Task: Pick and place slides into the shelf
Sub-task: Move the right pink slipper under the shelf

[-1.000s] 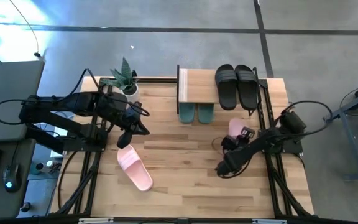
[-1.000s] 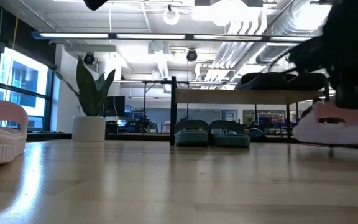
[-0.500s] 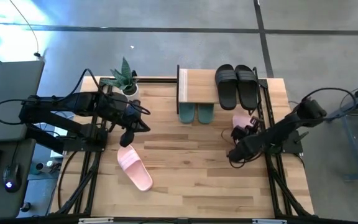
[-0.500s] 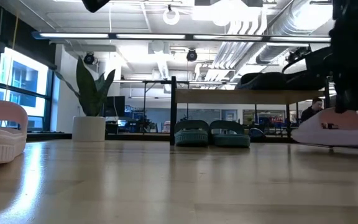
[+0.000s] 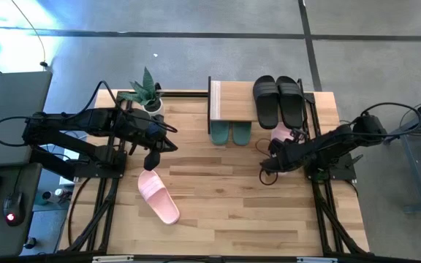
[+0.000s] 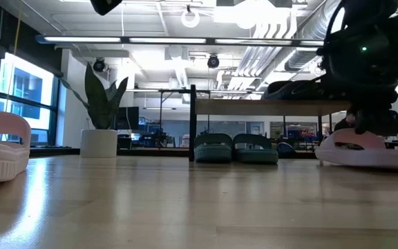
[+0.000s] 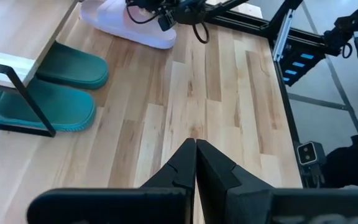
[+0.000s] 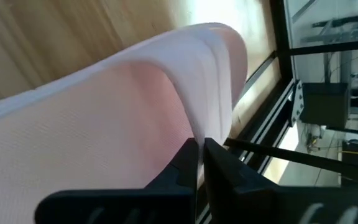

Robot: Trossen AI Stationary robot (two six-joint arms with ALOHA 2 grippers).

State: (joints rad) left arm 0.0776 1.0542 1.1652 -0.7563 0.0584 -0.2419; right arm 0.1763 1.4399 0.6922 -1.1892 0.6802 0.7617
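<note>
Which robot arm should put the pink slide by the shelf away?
Probably the right. Its end effector is already pinched on that pink slide, right beside the shelf. The left end effector is shut and empty, across the table near the other pink slide.

Pale planked wood with a soft sheen on tabletop (image 5: 225,197); finely textured matt foam on pink slide (image 8: 104,118); thin black metal on shelf (image 5: 234,102) frame.

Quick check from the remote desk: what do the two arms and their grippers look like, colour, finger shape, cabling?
Both arms are black, jointed links with loose black cables looping alongside. The left gripper has two black, wedge-shaped fingers tapering to narrow tips. The right gripper has the same black tapered fingers. In the low view a small green light shows on the right arm.
</note>
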